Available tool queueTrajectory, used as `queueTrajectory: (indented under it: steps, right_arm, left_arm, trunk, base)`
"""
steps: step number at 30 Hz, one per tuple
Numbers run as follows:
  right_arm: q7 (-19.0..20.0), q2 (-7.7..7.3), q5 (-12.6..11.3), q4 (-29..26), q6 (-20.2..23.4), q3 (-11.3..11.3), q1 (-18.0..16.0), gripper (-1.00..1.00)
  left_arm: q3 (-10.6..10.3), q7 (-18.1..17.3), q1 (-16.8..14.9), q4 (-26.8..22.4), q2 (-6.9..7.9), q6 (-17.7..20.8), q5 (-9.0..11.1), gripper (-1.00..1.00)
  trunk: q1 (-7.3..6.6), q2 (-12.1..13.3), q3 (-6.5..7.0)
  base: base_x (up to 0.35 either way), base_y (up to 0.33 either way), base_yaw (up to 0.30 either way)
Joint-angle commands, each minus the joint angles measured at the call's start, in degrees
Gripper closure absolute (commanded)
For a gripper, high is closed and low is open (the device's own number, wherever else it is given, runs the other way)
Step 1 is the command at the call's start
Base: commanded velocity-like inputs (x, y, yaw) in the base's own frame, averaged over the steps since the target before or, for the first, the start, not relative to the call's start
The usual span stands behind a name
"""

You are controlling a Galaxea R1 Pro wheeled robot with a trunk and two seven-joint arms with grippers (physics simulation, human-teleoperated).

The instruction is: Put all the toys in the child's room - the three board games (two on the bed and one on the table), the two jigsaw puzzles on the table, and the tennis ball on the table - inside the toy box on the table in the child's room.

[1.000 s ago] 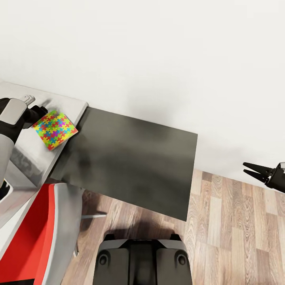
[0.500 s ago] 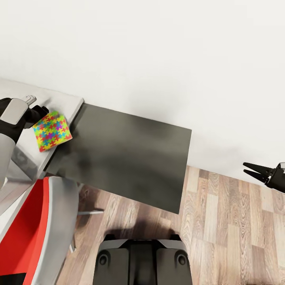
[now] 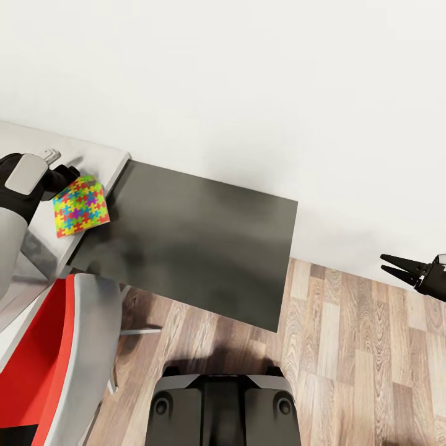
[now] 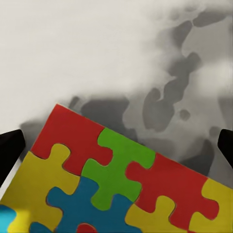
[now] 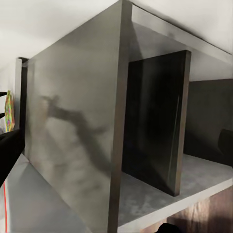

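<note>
The flat square jigsaw puzzle with bright red, yellow, green and blue pieces (image 3: pixel 81 205) was at nine o'clock in the head view. The black left gripper (image 3: pixel 62 175) was open around it, and it lay on the pale grey marbled table (image 3: pixel 93 162). In the left wrist view the puzzle (image 4: pixel 111 179) sat between the two dark fingertips (image 4: pixel 9 150), on the table's cloudy top (image 4: pixel 97 48). The gripper was likely set that way so the puzzle could be carried to the toy box.

The black right gripper (image 3: pixel 402 269) hung at three o'clock over the brown wooden floor (image 3: pixel 365 359). Its jaws were a little apart and held nothing, probably waiting out of the way. A dark grey cabinet (image 3: pixel 198 235) stood in the middle, and a red and grey chair (image 3: pixel 62 347) at seven o'clock.

Compared with a second ago, the whole view had slid over slightly. The puzzle had turned more upright and sat closer to the arm.
</note>
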Motion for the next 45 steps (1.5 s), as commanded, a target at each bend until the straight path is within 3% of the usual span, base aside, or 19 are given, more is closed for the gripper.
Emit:
queueTrajectory:
  steps: [1, 9, 27, 33, 45]
  right_arm:
    - [0.26, 0.00, 0.18, 0.02, 0.29, -0.04, -0.06, -1.00]
    - [0.28, 0.00, 0.18, 0.02, 0.31, -0.04, -0.06, -1.00]
    - [0.17, 0.06, 0.10, 0.01, 0.15, 0.12, -0.06, -1.00]
    - [0.16, 0.08, 0.09, 0.02, 0.06, 0.13, -0.06, -1.00]
    - [0.15, 0.09, -0.02, -0.05, -0.03, 0.26, -0.13, -1.00]
  left_arm:
    - [-0.44, 0.41, -0.03, -0.09, 0.07, 0.11, 0.63, -1.00]
    - [-0.44, 0.41, -0.03, -1.13, 0.01, 0.12, 0.63, -1.00]
    - [-0.53, 0.56, -0.03, -13.21, -1.19, 0.89, 0.69, -1.00]
    - [-0.51, 0.58, -0.03, -17.64, -1.48, 4.06, 0.71, -1.00]
    - [-0.51, 0.66, -0.03, -22.91, -2.17, 6.22, 0.71, -1.00]
  trunk:
    - [0.04, -0.09, -0.07]
    - [0.04, -0.09, -0.07]
    - [0.04, -0.09, -0.07]
    - [0.04, -0.09, -0.07]
    - [0.04, -0.09, -0.07]
  base:
    - [-0.002, -0.003, 0.000]
    - [-0.001, -0.001, 0.000]
    - [0.000, 0.000, 0.000]
    - [0.000, 0.000, 0.000]
    - [0.000, 0.000, 0.000]
